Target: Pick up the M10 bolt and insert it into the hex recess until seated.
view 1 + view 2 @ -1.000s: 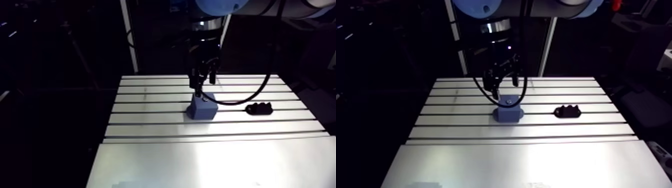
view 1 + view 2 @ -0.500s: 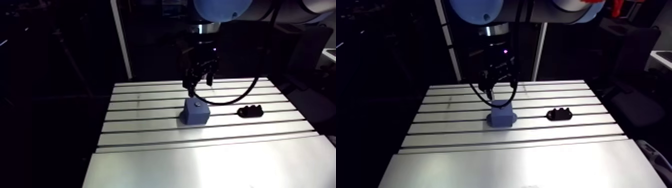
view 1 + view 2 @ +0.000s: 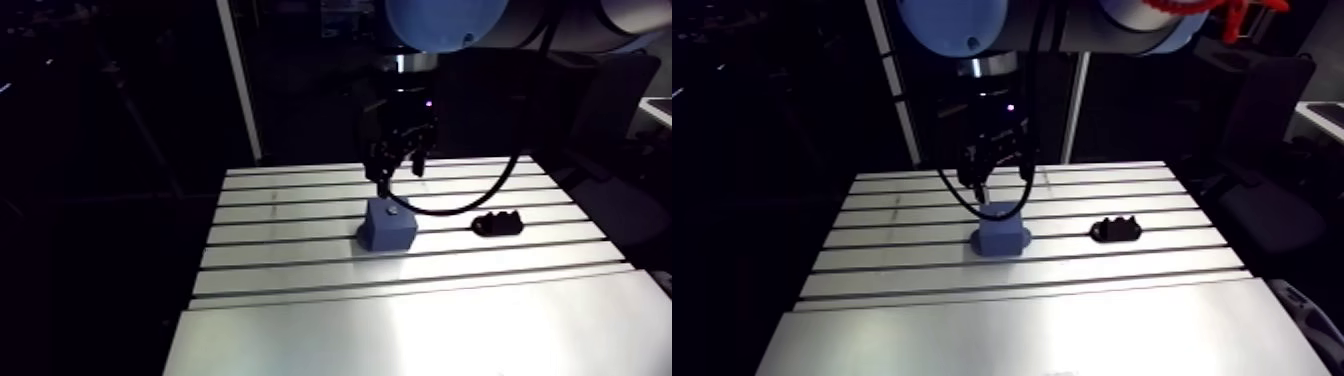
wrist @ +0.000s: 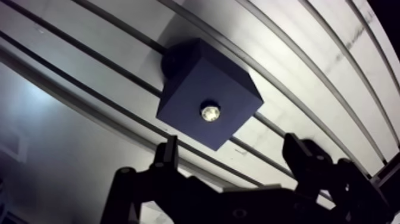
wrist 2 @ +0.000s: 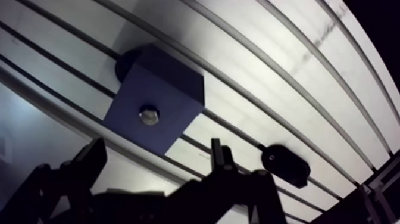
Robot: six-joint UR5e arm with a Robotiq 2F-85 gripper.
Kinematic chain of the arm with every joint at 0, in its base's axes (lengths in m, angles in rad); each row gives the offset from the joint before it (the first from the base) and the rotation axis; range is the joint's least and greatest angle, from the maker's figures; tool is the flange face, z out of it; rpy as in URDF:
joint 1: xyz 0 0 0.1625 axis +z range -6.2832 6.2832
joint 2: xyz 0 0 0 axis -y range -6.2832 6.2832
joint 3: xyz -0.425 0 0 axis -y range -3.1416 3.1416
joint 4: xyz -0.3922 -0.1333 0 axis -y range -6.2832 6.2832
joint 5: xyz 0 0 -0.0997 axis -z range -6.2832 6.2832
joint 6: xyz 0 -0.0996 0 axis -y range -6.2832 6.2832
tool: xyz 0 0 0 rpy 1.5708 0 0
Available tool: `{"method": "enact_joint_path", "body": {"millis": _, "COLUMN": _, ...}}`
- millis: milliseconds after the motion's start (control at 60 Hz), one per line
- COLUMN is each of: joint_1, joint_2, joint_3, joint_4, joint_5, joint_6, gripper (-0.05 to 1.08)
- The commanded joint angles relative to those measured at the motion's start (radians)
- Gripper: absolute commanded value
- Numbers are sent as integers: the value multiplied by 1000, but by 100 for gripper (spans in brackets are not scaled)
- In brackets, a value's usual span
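A blue block (image 3: 388,228) stands on the slotted table (image 3: 300,320) near its middle. The bolt's bright hex head (image 4: 210,111) sits sunk in the recess in the block's top face. My gripper (image 4: 233,150) hangs above the block and slightly behind it, clear of it. It is open, and nothing is held between its two dark fingers (image 4: 168,154). In the arm view the gripper (image 3: 398,166) shows small and dark over the block's far edge.
A small black holder (image 3: 497,224) lies on the table to the right of the block; it shows beside the gripper (image 5: 286,164) in the wrist view. T-slots run across the far half of the table, and a smooth plate covers the near half.
The gripper was low at the block's top earlier; it has since lifted away, and the bolt stays in the block. The arm view has shifted with the arm.
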Motion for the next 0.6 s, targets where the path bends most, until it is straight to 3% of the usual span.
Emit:
{"method": "enact_joint_path", "body": {"millis": 17, "joint_1": 0, "joint_2": 3, "joint_3": -2, "joint_4": -1, "joint_5": -1, "joint_6": -39, "gripper": 7}}
{"method": "enact_joint_path", "body": {"millis": 400, "joint_1": -3, "joint_2": -3, "joint_3": 40, "joint_4": -78, "joint_5": 0, "joint_6": -74, "gripper": 21}}
{"method": "enact_joint_path", "body": {"millis": 600, "joint_1": -5, "joint_2": -6, "joint_3": 52, "joint_4": -122, "joint_5": 4, "joint_6": -71, "gripper": 23}}
